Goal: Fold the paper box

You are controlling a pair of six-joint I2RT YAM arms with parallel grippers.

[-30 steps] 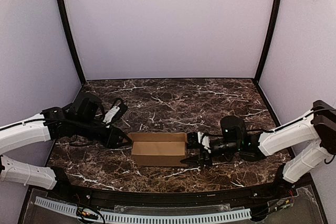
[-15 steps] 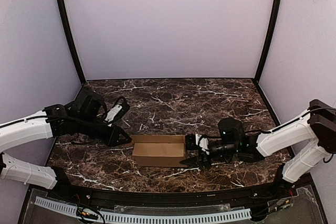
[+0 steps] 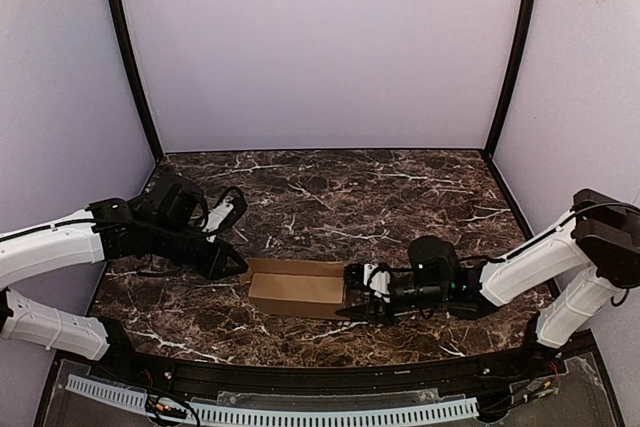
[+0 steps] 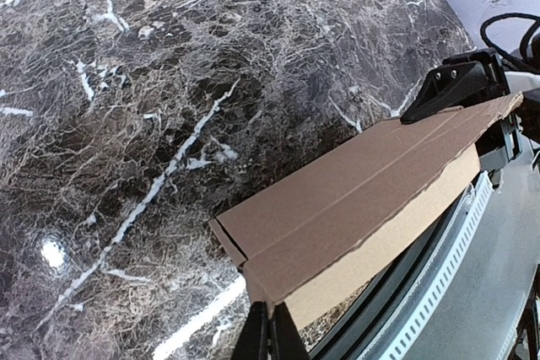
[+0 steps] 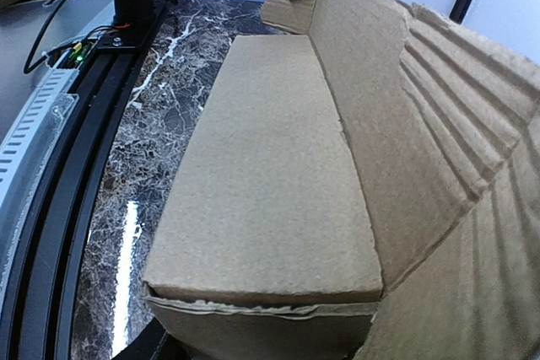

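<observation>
Endwise, left tool (image 3: 240, 270), paper box (image 3: 298, 289), right tool (image 3: 349, 291)

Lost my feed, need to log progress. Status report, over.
Left claw shut, tip at paper box left end. Right claw at right end, jaws unclear. Box formed, one flap up. Nothing in the way.

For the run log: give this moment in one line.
paper box: held above table | left jaws: shut at its left end | right jaws: straddling right end, grip unclear
</observation>
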